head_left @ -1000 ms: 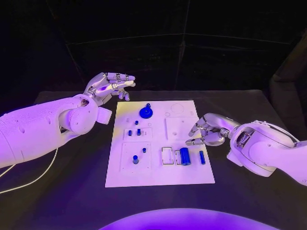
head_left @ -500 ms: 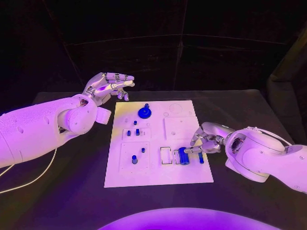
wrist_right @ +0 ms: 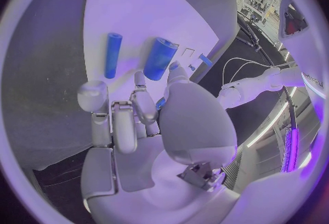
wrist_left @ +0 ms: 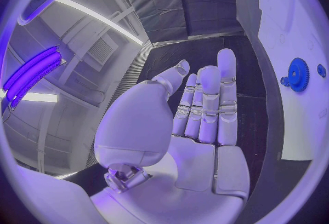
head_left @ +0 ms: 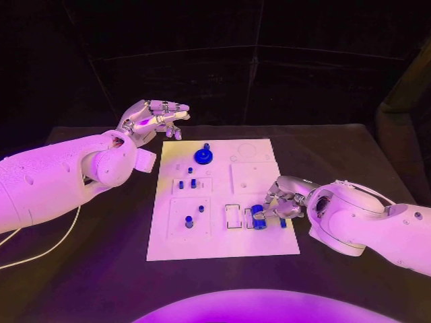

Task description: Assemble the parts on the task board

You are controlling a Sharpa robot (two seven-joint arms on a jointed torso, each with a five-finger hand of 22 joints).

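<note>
The white task board (head_left: 264, 245) lies in the middle of the table. A thick blue cylinder (head_left: 259, 219) (wrist_right: 159, 58) lies near its near right corner, with a thin blue rod (wrist_right: 112, 55) beside it. My right hand (head_left: 283, 199) (wrist_right: 147, 125) hovers over them; its thumb and fingers are nearly closed, and I cannot tell whether they press on the thick cylinder. A blue gear (head_left: 204, 157) (wrist_left: 298, 74) stands at the board's far end. My left hand (head_left: 155, 118) (wrist_left: 205, 109) is raised beyond the board's (wrist_left: 295, 120) far left corner, fingers apart, holding nothing.
Small blue pegs (head_left: 186, 184) stand in the board's left column, with two more (head_left: 189, 223) nearer me. A rectangular slot (head_left: 233, 217) is beside the thick cylinder. A white cable (head_left: 41, 252) trails over the table's left side.
My right hand has moved left and towards me, from beside the board's right edge to above the thick blue cylinder. The left hand has stayed put.
</note>
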